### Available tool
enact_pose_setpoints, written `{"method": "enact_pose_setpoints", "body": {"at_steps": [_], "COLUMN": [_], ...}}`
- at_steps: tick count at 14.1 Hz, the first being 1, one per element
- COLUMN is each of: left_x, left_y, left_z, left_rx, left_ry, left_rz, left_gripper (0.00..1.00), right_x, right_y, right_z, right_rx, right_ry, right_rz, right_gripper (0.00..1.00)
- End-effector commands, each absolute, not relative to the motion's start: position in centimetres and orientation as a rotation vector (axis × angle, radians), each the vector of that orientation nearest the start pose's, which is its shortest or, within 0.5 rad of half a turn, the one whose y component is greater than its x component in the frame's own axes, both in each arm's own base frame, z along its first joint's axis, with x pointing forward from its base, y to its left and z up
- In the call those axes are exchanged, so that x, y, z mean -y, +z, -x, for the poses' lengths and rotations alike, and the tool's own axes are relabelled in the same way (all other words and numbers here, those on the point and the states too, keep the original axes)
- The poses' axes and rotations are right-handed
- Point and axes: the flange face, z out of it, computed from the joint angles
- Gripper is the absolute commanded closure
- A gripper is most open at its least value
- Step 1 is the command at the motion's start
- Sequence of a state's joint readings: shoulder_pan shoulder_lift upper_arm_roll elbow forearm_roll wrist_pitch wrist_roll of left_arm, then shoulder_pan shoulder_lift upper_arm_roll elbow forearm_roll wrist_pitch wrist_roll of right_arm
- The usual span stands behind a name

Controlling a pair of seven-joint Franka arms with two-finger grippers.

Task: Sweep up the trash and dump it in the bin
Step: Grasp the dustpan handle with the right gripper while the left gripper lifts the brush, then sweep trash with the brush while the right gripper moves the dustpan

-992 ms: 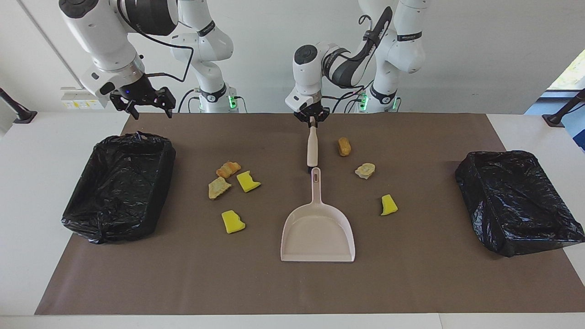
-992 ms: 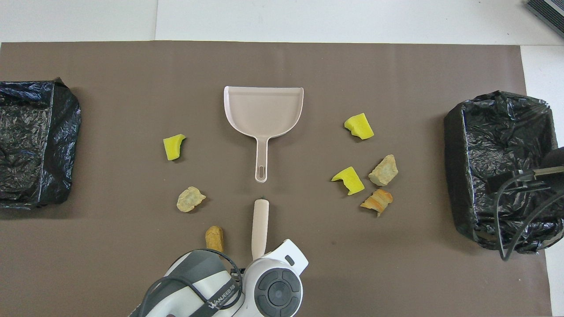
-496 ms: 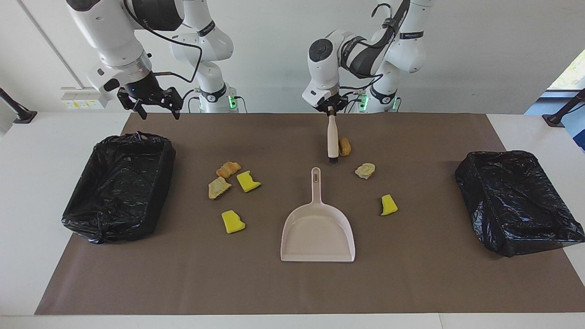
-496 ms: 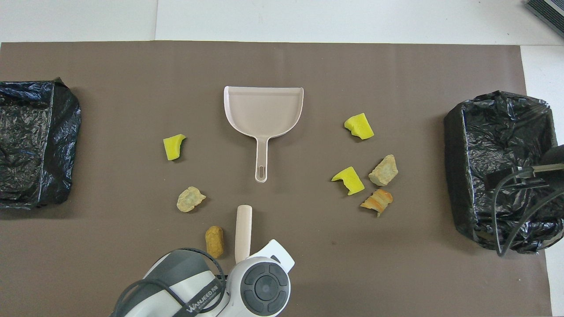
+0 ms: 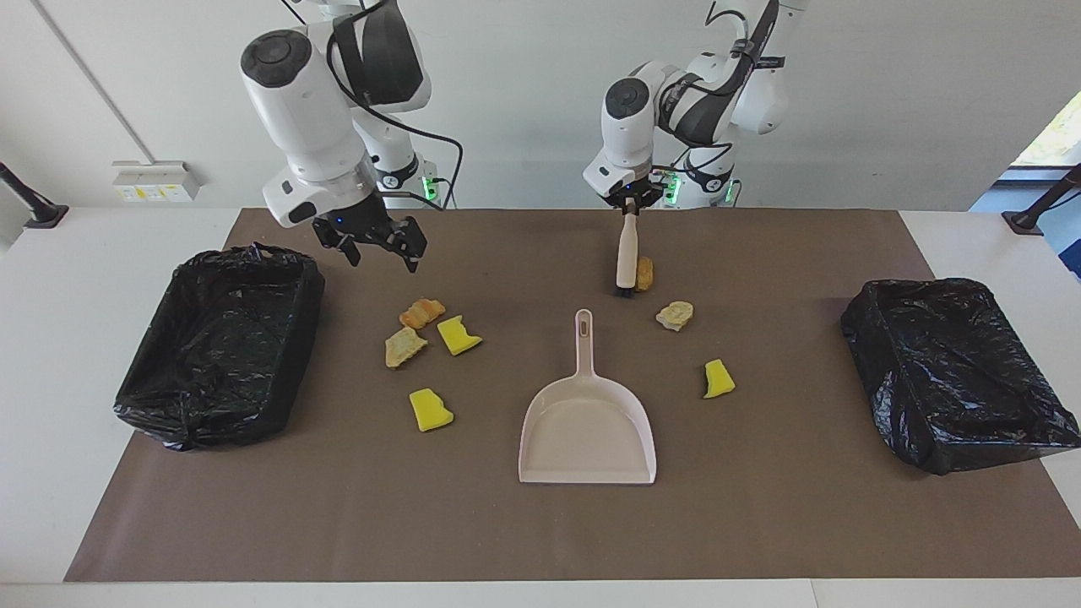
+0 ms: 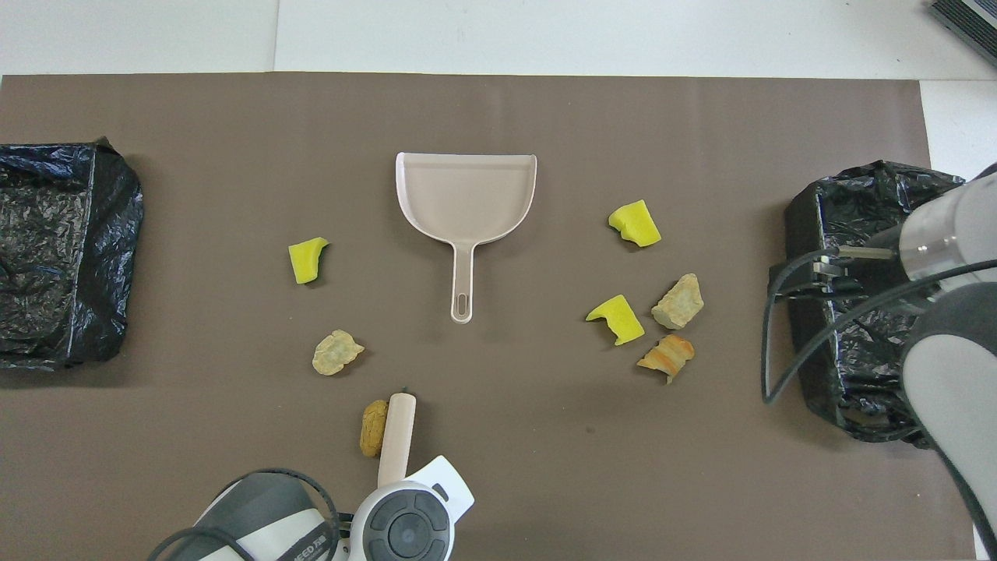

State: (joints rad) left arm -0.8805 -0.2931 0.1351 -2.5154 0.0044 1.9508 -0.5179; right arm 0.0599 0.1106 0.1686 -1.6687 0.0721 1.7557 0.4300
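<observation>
My left gripper point(image 5: 629, 205) is shut on the handle of the beige hand brush point(image 5: 626, 253), which is held roughly level with its bristles just above the mat. A golden-brown piece of trash point(image 5: 645, 273) sits right beside the bristles. More trash lies scattered on the mat: yellow chunks point(image 5: 431, 409) point(image 5: 459, 335) point(image 5: 719, 379) and bread-like pieces point(image 5: 420, 312) point(image 5: 675, 315). The beige dustpan point(image 5: 587, 422) lies flat mid-table with its handle toward the robots. My right gripper point(image 5: 377, 245) hangs open and holds nothing, above the mat near a bread piece. In the overhead view the brush point(image 6: 396, 436) sticks out from under my left wrist.
Two bins lined with black bags stand on the brown mat, one point(image 5: 221, 333) at the right arm's end, one point(image 5: 954, 371) at the left arm's end. In the overhead view my right arm point(image 6: 946, 234) covers part of a bin point(image 6: 841, 226).
My left gripper has lifted the brush and carried it toward the left arm's end, up beside the golden-brown piece. My right arm has swung from beside its bin toward the middle.
</observation>
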Motion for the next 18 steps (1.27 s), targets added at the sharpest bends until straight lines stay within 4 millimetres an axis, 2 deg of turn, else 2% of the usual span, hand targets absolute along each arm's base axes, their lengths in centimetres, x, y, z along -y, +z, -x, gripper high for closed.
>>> {"method": "enact_pose_setpoints", "body": {"at_steps": [1,4,6,8,10,11,12,13,16,18], "left_x": [22.1,18.8,19.0,16.9,16.3,15.7,15.2,14.0,11.1,9.8], "left_y": [34.9,35.2,37.1,39.0,40.8,41.7,43.0,44.3,44.9,44.2], "left_z": [-34.7,-40.5,-43.0,-44.9,-45.1,-44.7,-44.3,-44.3,-46.2,-48.7], "left_rx": [-0.405,-0.436,-0.416,-0.364,-0.348,-0.318,-0.305,-0.272,-0.260,-0.466], "left_ry": [0.320,0.258,0.206,0.176,0.201,0.221,0.211,0.184,0.083,0.024], "left_rz": [2.987,2.960,2.968,2.987,2.983,2.982,2.990,3.005,3.035,3.017], "left_gripper": [1.00,1.00,1.00,1.00,1.00,1.00,1.00,1.00,1.00,1.00], "right_x": [-17.0,-20.9,-24.3,-28.2,-31.7,-33.7,-35.5,-36.1,-39.3,-40.0], "right_y": [50.4,47.9,45.7,44.2,43.7,42.8,41.3,39.5,37.0,36.8], "right_z": [-59.9,-60.0,-60.1,-60.7,-61.2,-61.3,-61.5,-62.0,-61.5,-61.0], "right_rx": [-0.364,-0.421,-0.514,-0.566,-0.578,-0.572,-0.547,-0.530,-0.404,-0.380], "right_ry": [0.075,0.099,0.110,0.111,0.091,0.082,0.053,0.028,-0.005,0.002], "right_rz": [2.997,2.965,2.924,2.877,2.866,2.864,2.872,2.883,2.932,2.935], "right_gripper": [0.00,0.00,0.00,0.00,0.00,0.00,0.00,0.00,0.00,0.00]}}
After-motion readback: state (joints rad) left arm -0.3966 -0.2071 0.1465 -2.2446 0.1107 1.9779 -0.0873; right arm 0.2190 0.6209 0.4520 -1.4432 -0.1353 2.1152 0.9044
